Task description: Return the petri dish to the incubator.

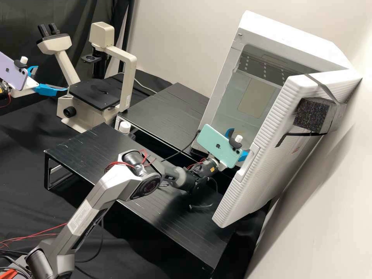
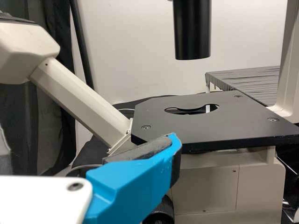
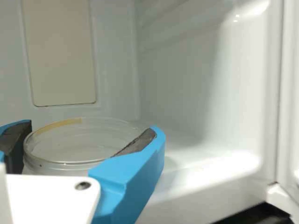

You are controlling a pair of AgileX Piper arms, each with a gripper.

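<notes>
In the high view, my right gripper (image 1: 243, 155) is at the opening of the white incubator (image 1: 242, 116), partly hidden by a phone. From the right wrist view, the clear round petri dish (image 3: 77, 142) is between the two blue fingers of my right gripper (image 3: 92, 128), their dark pads against its sides. The dish is level inside the incubator (image 3: 187, 79); whether its base touches the floor I cannot tell. My left gripper (image 1: 52, 78) stands open beside the microscope stage (image 1: 95, 93). One finger of this left gripper (image 2: 135, 186) shows before the stage (image 2: 187, 123) in the left wrist view.
The incubator door (image 1: 271, 143) is swung open, close to the right arm. Low black platforms (image 1: 166, 112) stand between microscope and incubator. A white-capped bottle (image 1: 124, 127) stands behind the near platform (image 1: 85, 151). The microscope's slanted eyepiece tube (image 2: 79, 100) rises near the left gripper.
</notes>
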